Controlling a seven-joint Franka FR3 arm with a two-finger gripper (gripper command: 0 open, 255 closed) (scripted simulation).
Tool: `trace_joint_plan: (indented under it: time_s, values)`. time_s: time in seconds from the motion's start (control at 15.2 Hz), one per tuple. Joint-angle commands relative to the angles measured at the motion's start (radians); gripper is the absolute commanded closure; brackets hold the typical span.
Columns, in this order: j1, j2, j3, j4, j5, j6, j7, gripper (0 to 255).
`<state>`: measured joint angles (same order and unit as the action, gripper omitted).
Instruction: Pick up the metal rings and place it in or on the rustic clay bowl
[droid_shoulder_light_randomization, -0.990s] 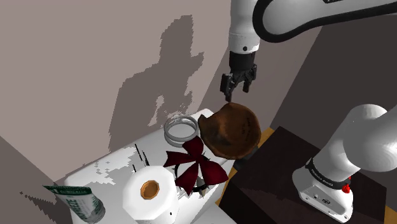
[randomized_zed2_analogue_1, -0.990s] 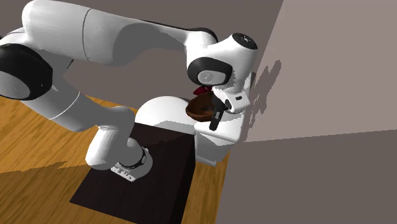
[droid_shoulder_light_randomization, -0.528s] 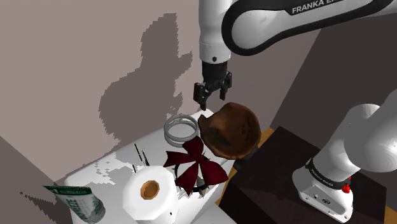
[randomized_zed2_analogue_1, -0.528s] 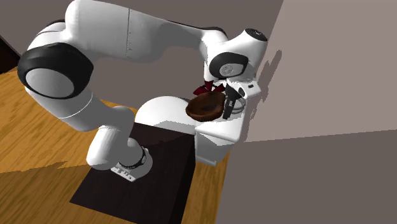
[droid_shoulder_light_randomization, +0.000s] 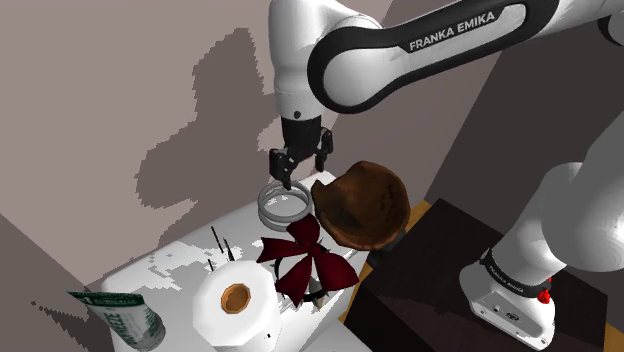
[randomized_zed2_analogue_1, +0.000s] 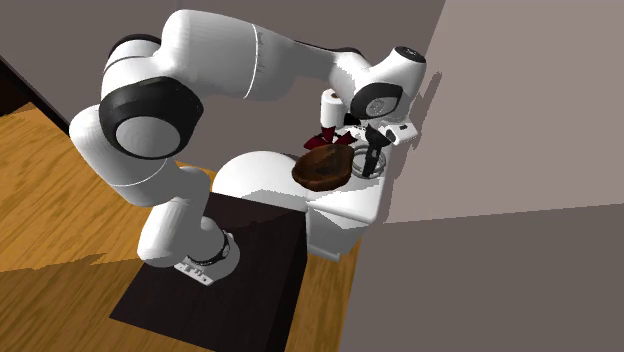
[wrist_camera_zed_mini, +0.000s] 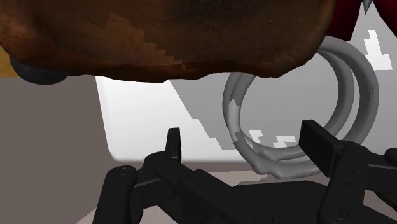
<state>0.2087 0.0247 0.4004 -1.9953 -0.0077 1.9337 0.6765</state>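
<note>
Hovering over metal rings (droid_shoulder_light_randomization: 283, 220) — tool (droid_shoulder_light_randomization: 298, 172) wide — brown bowl (wrist_camera_zed_mini: 159, 32) close in wrist view

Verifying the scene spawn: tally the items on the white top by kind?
rings: 1 set
bowl: 1
bow: 1
paper roll: 1
green-labelled can: 1
Total: 5. The thin dark marks beside the paper roll are too small to identify, so they are not counted.
</note>
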Motion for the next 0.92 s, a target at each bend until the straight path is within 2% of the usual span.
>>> trace_joint_plan:
  time_s: [0.0, 0.26, 0.73, 0.79, 0.86]
  values:
    - [0.002, 0.011, 0.002, -0.013, -0.005, 0.024, 0.006, 0]
    - [0.003, 0.024, 0.002, -0.048, -0.01, 0.071, 0.01, 0]
    - [0.003, 0.023, 0.002, -0.048, -0.01, 0.07, 0.01, 0]
    - [0.003, 0.023, 0.002, -0.048, -0.01, 0.07, 0.01, 255]
    - [0.003, 0.023, 0.002, -0.048, -0.01, 0.07, 0.01, 255]
